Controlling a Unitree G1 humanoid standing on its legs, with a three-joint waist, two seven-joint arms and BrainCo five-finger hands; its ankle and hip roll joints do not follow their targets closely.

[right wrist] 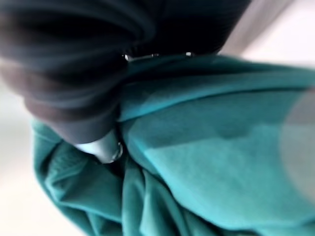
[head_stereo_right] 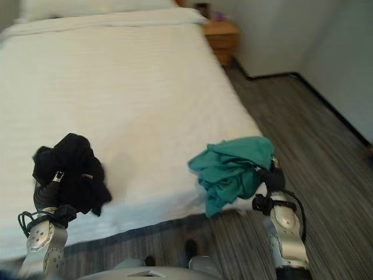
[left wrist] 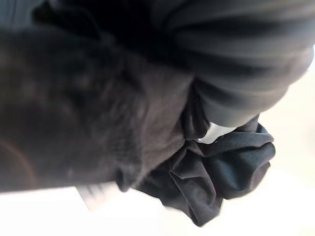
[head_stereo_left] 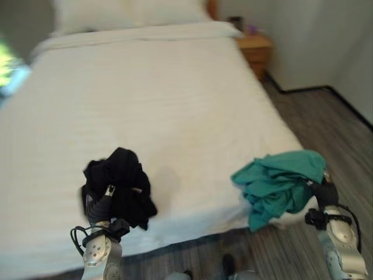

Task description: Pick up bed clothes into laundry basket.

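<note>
A bunched black garment (head_stereo_left: pixel 122 175) is lifted just above the near part of the white bed (head_stereo_left: pixel 163 99), throwing a faint shadow to its right. My left hand (head_stereo_left: pixel 100 207) is at its near left side, shut on the cloth, whose folds (left wrist: pixel 221 172) hang past the hand's dark cover in the left wrist view. A crumpled teal garment (head_stereo_left: pixel 280 178) hangs over the bed's near right corner, and my right hand (head_stereo_left: pixel 323 192) is shut on it from the right. In the right wrist view a silver finger (right wrist: pixel 104 149) curls into the teal cloth (right wrist: pixel 211 162).
Pillows (head_stereo_left: pixel 128 14) lie at the head of the bed. A wooden nightstand (head_stereo_left: pixel 254 49) stands at the far right beside it. Grey wood floor (head_stereo_left: pixel 326 122) runs along the bed's right side to the white wall.
</note>
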